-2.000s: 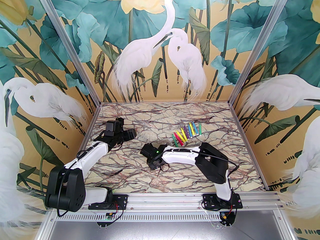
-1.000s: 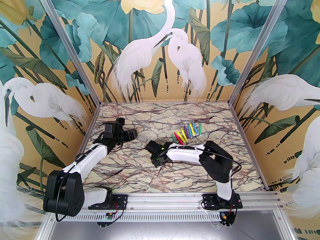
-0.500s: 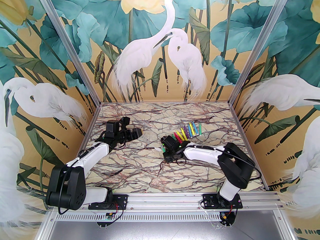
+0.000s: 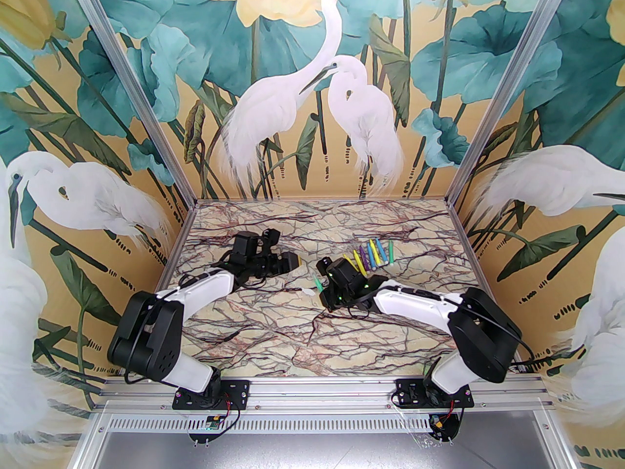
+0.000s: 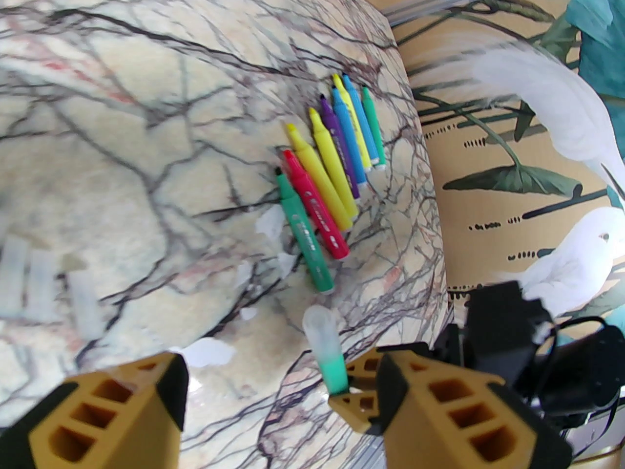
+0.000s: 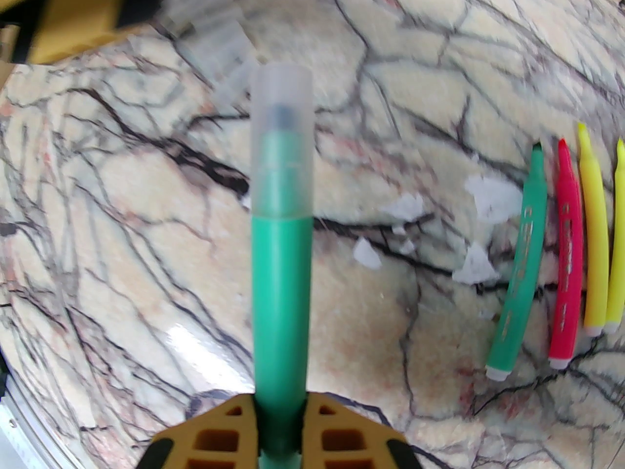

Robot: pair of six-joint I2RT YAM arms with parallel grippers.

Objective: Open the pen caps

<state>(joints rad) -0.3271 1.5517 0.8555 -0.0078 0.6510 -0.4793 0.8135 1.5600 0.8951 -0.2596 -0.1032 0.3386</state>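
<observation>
The right gripper (image 6: 278,437) clamps one green pen (image 6: 281,286), clear cap (image 6: 281,115) on. The left gripper (image 5: 278,389) is spread apart. Nine uncapped pens (image 5: 332,164) lie together on the worktop (image 5: 122,139).

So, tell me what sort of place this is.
Probably a staged robot workcell: an aluminium frame boxes in a marble-print tabletop, heron wall panels surround it, and the left arm and right arm are bolted to a rail at its near edge.

marble-veined tabletop (image 4: 273,330); egret-and-lotus mural walls (image 4: 312,91) on three sides; aluminium corner posts (image 4: 134,86); bright even light.
</observation>
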